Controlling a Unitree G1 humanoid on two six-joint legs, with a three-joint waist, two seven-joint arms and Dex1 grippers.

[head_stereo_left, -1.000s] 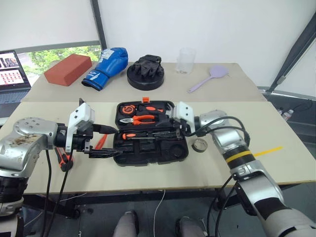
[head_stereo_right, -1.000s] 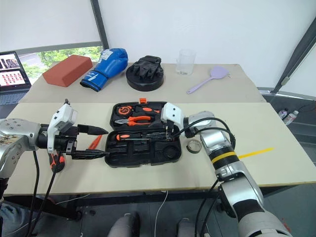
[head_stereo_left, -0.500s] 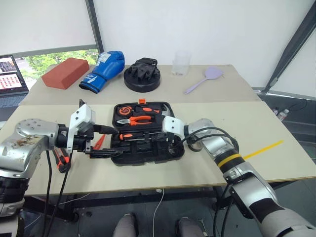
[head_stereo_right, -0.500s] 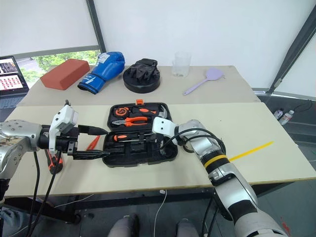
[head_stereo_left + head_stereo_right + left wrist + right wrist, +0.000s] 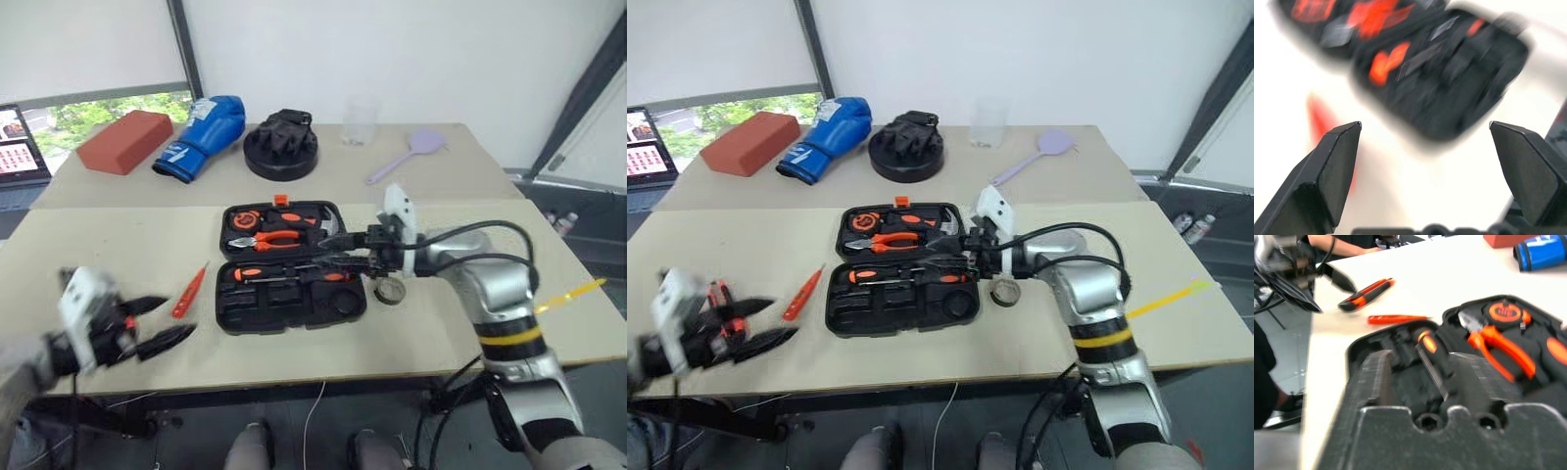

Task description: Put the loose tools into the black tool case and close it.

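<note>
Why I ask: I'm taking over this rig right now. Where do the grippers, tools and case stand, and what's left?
Left gripper: open, empty, low over the table's near left edge.
Right gripper: open, empty, over the case's right side.
Case: open at mid-table.
Done: a screwdriver lies in the case, below the right gripper.
Out: tester on the table left of the case; knife farther left, by the left gripper; tape roll right of the case.
Left: stow those three, then close the case.
</note>
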